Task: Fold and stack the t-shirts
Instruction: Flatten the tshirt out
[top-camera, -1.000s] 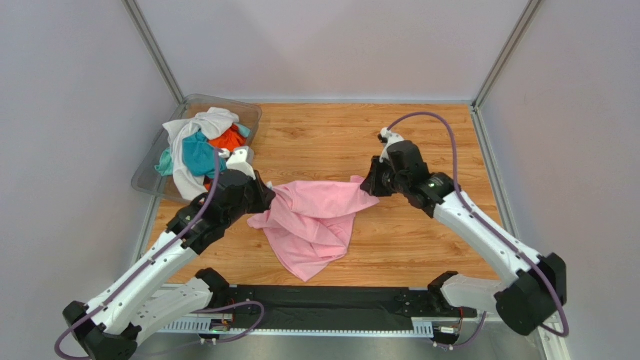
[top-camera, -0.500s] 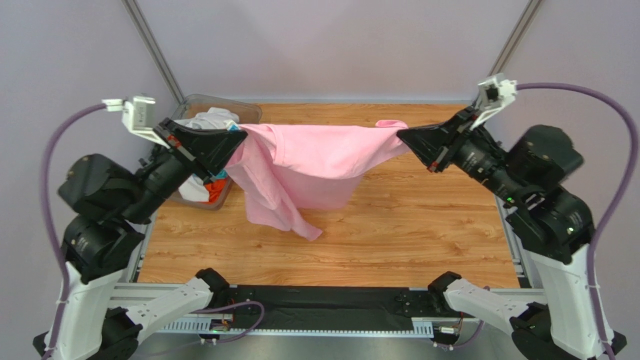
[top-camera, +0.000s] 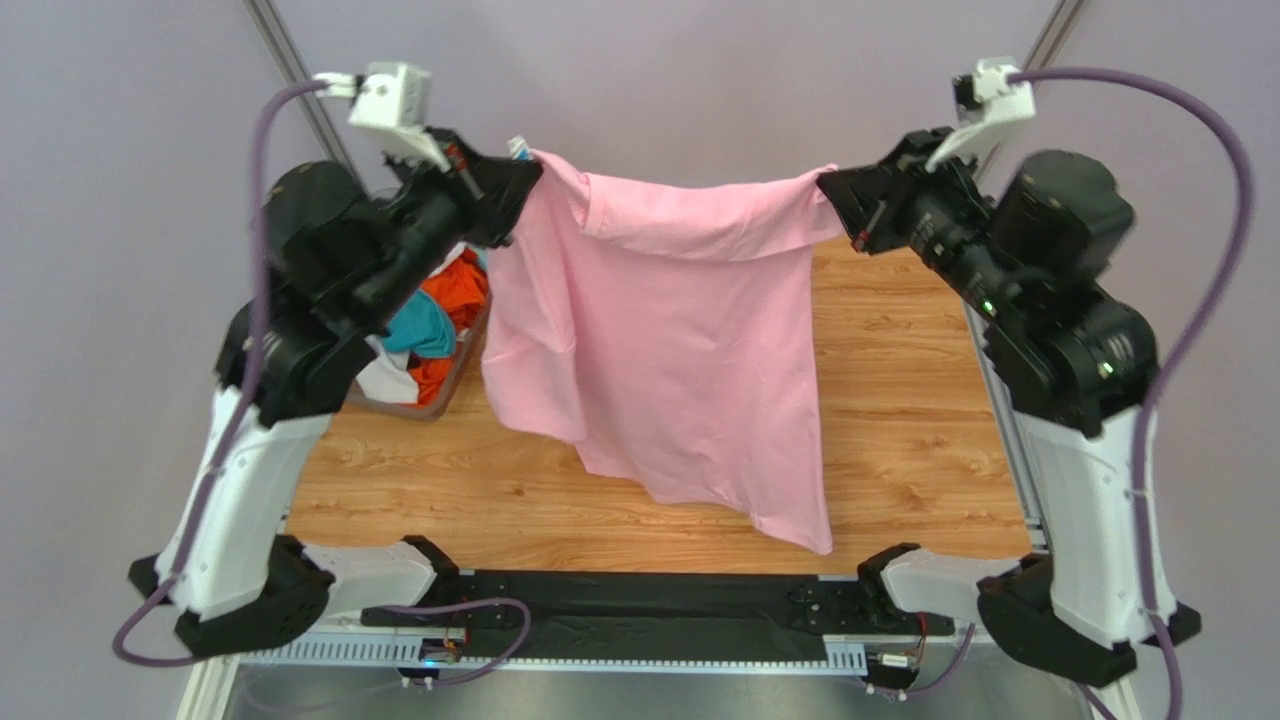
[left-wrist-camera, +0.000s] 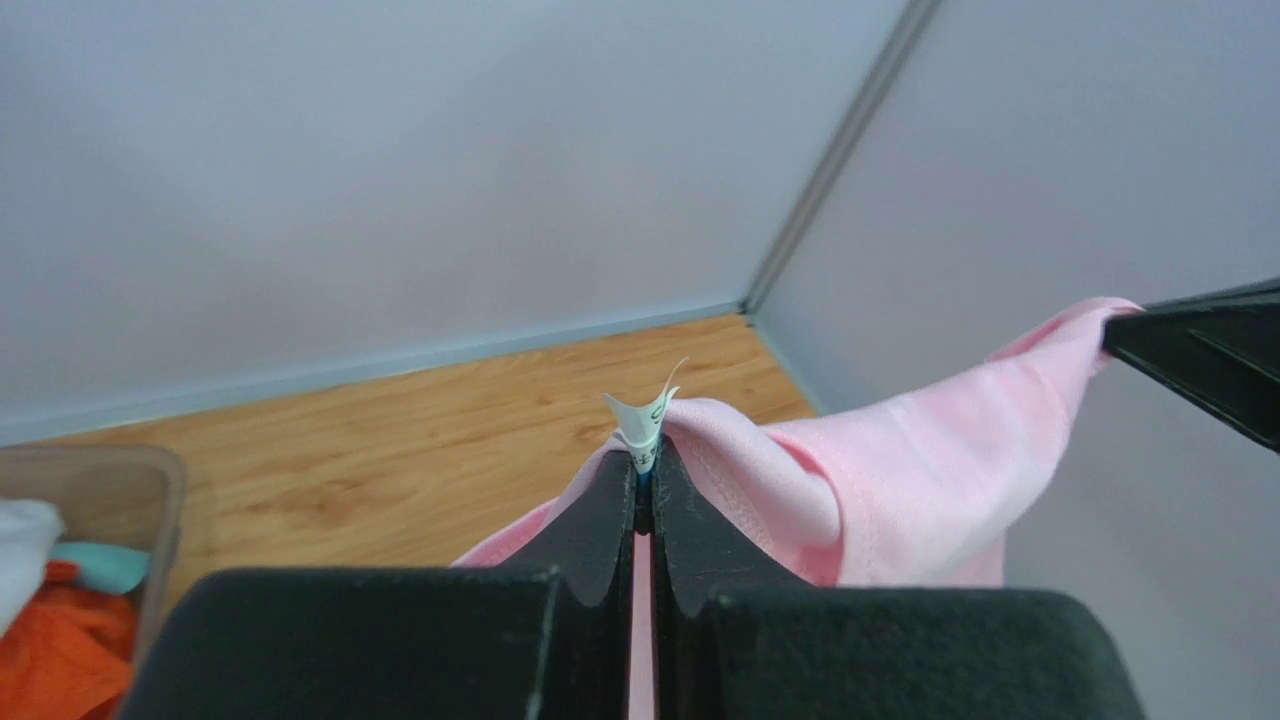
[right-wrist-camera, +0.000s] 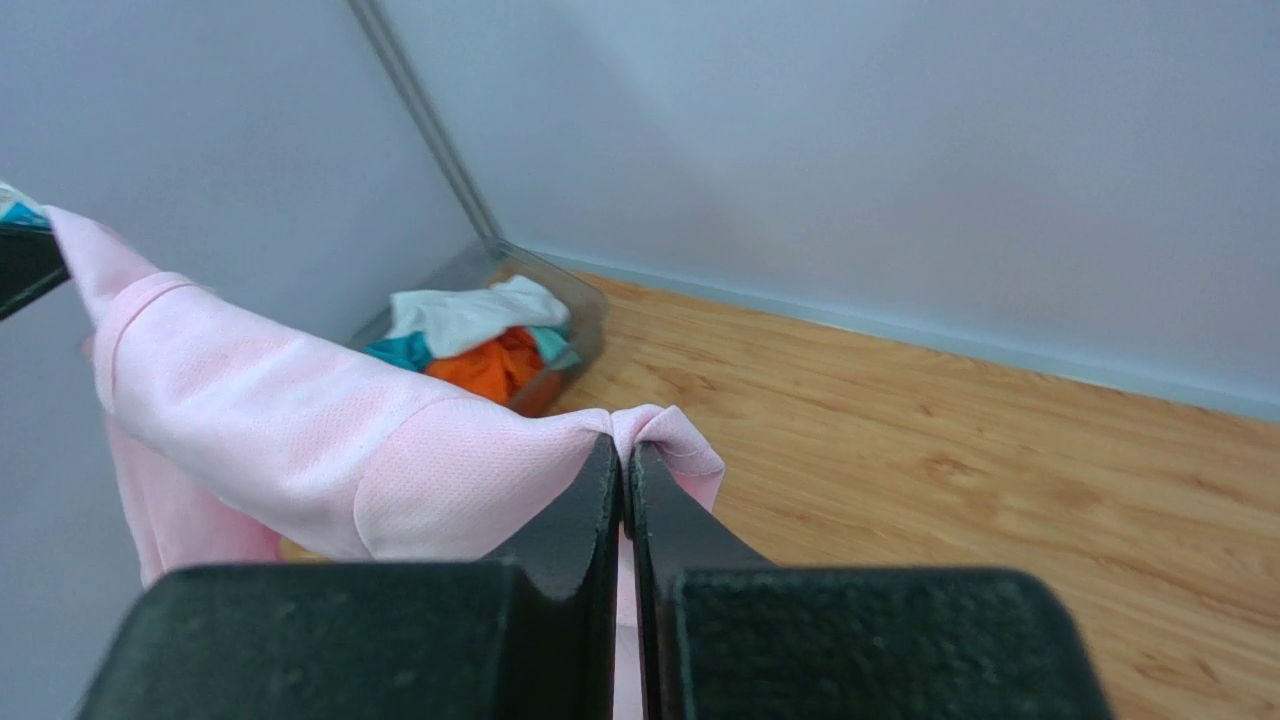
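A light pink t-shirt (top-camera: 676, 345) hangs spread in the air between both grippers, its lower edge dangling above the wooden table (top-camera: 902, 435). My left gripper (top-camera: 519, 162) is shut on its left top corner, pinching pink cloth and a small white label (left-wrist-camera: 649, 413). My right gripper (top-camera: 830, 188) is shut on the right top corner (right-wrist-camera: 661, 435). The pink cloth stretches from my left jaws (left-wrist-camera: 902, 480) and from my right jaws (right-wrist-camera: 301, 420). White, teal and orange shirts (top-camera: 428, 323) lie heaped in the bin; they also show in the right wrist view (right-wrist-camera: 481, 338).
A clear plastic bin (top-camera: 458, 353) stands at the table's back left, partly hidden by my left arm; its rim shows in the left wrist view (left-wrist-camera: 105, 480). Grey walls and metal corner posts (top-camera: 286, 45) enclose the table.
Both arms have risen from low above the table to high up, lifting the pink shirt with them. The shirt went from a crumpled heap to hanging open, stretched between the grippers.
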